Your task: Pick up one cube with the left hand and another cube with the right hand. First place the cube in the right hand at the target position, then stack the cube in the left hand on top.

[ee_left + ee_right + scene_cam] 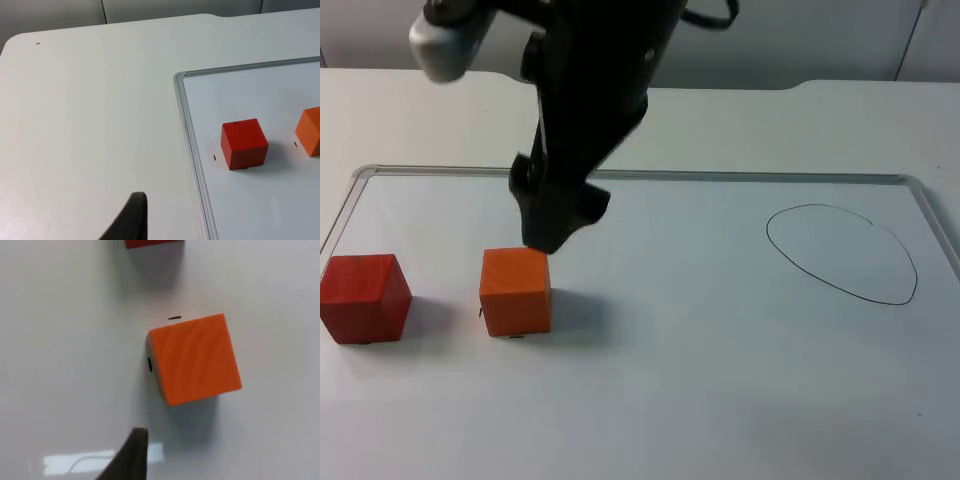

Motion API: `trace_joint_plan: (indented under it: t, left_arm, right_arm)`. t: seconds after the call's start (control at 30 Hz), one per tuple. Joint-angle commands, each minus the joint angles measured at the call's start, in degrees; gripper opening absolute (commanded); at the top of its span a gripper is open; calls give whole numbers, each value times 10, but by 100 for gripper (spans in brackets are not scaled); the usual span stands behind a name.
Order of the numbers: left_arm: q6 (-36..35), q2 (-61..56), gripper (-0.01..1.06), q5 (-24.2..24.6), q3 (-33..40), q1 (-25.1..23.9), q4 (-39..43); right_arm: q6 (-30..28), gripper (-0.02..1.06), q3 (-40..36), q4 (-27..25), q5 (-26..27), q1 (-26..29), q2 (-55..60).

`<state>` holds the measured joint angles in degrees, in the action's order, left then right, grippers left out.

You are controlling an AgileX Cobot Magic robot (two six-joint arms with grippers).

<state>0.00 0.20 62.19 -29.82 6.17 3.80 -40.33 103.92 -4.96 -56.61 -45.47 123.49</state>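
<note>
An orange cube (516, 291) (195, 358) lies on the whiteboard, left of its middle. A red cube (363, 297) (244, 144) sits further left, near the board's left rim, a short gap away. My right gripper (552, 228) reaches across from the upper part of the top view. It hangs just behind and above the orange cube's back edge, and nothing is seen held in it. The orange cube lies close in the right wrist view. My left gripper (131, 220) waits over bare table outside the board's left rim, away from the red cube.
The whiteboard's metal rim (620, 175) (192, 150) frames the work area. A hand-drawn oval outline (840, 252) marks the board's right side. Small black tick marks sit beside the cubes. The right arm's bulk stands over the board's upper left.
</note>
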Motion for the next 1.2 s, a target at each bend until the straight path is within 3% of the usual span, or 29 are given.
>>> trace_joint_plan:
  t: [0.0,0.1,0.23,0.73,1.0,1.1,1.17]
  left_arm:
    - [0,-2,105,-5,4,-1,-7]
    - [0,-2,105,-5,4,-1,-7]
    - [0,-2,105,-5,4,-1,-7]
    - [0,-2,105,-5,4,-1,-7]
    - [0,-2,105,-5,4,-1,-7]
    - [0,-2,105,-5,4,-1,-7]
    - [0,-2,105,-5,4,-1,-7]
  right_arm:
    - [-12,99,10,2,12,-3,18]
    - [-21,99,23,-4,20,-3,46]
    - [-51,99,46,-51,19,-3,81]
    - [-72,98,64,-61,19,-3,141]
    - [-92,93,64,-88,25,-3,151]
    - [-92,86,64,-85,27,-3,151]
    - [-92,68,64,-84,31,-3,151]
